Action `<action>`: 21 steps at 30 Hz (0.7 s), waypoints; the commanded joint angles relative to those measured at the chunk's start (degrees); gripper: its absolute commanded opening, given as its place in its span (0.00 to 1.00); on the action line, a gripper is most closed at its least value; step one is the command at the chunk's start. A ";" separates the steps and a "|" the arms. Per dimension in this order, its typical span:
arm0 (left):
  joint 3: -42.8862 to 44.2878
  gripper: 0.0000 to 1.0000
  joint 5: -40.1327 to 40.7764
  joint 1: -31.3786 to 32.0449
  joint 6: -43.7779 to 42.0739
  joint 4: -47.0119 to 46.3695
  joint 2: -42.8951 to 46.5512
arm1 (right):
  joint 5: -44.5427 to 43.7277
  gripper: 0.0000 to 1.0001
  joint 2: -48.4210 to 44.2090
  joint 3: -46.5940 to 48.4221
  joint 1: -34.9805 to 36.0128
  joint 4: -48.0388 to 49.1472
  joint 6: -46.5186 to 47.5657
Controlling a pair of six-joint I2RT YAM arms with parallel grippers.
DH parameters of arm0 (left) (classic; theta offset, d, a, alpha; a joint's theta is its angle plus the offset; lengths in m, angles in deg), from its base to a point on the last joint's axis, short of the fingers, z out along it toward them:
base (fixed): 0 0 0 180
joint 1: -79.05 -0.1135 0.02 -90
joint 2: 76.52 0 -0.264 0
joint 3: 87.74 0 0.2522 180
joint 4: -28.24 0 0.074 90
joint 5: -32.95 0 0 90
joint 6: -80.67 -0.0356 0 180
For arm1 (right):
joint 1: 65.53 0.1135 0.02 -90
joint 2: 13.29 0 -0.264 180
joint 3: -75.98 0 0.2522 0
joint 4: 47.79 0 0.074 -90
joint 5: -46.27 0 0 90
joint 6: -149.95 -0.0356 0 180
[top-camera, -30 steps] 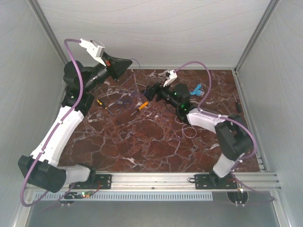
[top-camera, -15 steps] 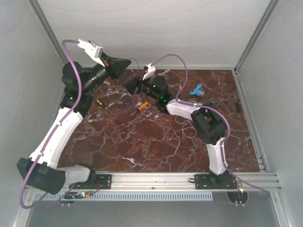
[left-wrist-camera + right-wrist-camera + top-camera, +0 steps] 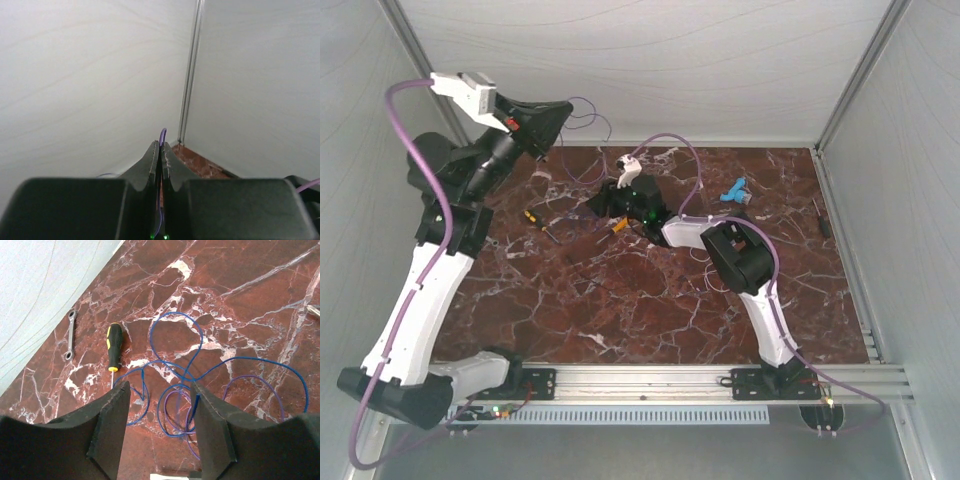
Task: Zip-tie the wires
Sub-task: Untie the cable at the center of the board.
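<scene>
Left wrist view, left hand (image 3: 160,146) pinched tight on a thin purple strand of the wires (image 3: 163,133), held up near the back wall (image 3: 75,75), right hand (image 3: 160,390) spread apart just above the loops lying on the surface (image 3: 240,270), since a second ago left hand lifted higher, right hand slid leftward.

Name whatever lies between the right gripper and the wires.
Nothing does. In the right wrist view the open right gripper frames the wires directly: blue and purple loops lying on the marble table, with no other object in the gap.

wires (image 3: 186,377) — lower loops hidden behind the right gripper (image 3: 160,387) fingers.
</scene>
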 commanded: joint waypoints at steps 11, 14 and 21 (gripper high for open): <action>-0.32 0.01 2.13 0.18 -0.14 2.54 3.61 | -2.55 0.79 -15.62 -13.50 -2.67 2.63 4.08; -3.40 0.01 0.34 0.19 0.99 2.24 4.78 | -5.26 0.91 -22.16 -19.21 -3.96 0.57 4.15; -10.63 0.00 -6.95 0.25 4.74 0.29 6.53 | -20.36 0.97 -36.26 -25.24 -3.82 -18.16 7.26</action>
